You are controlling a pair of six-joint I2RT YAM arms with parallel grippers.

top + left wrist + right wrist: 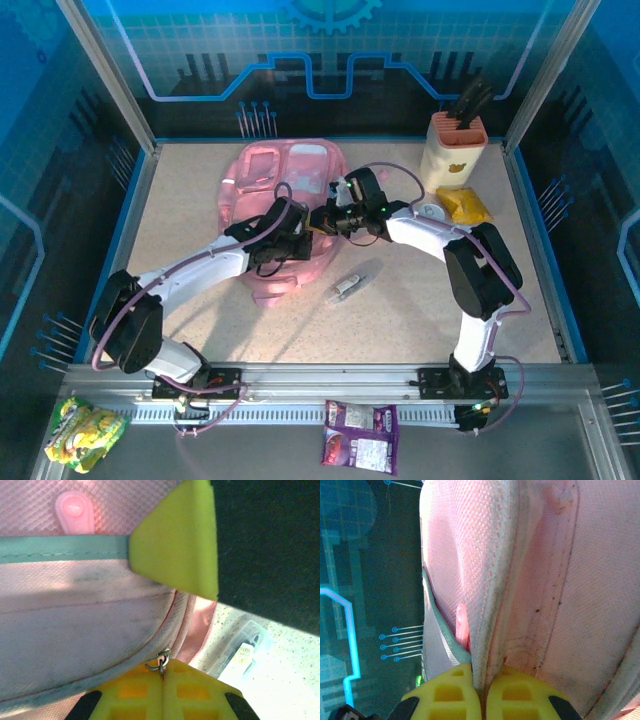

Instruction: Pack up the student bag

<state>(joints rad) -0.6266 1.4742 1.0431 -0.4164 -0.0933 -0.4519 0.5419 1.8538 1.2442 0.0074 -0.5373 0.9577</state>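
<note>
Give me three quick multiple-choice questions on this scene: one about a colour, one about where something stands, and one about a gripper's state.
1. What colour is the student bag? A pink; B green; C black.
2. Where does the knife block stand? A on the bag; B at the table's far right corner; C at its near left corner.
3. How is the right gripper? A wide open; B shut on the bag's fabric; C gripping a cup.
Answers: 1 A, its fabric and pockets are pink. 2 B, the top view shows it there, beside a yellow packet. 3 B, the right wrist view shows its jaws pinching a pink seam.
</note>
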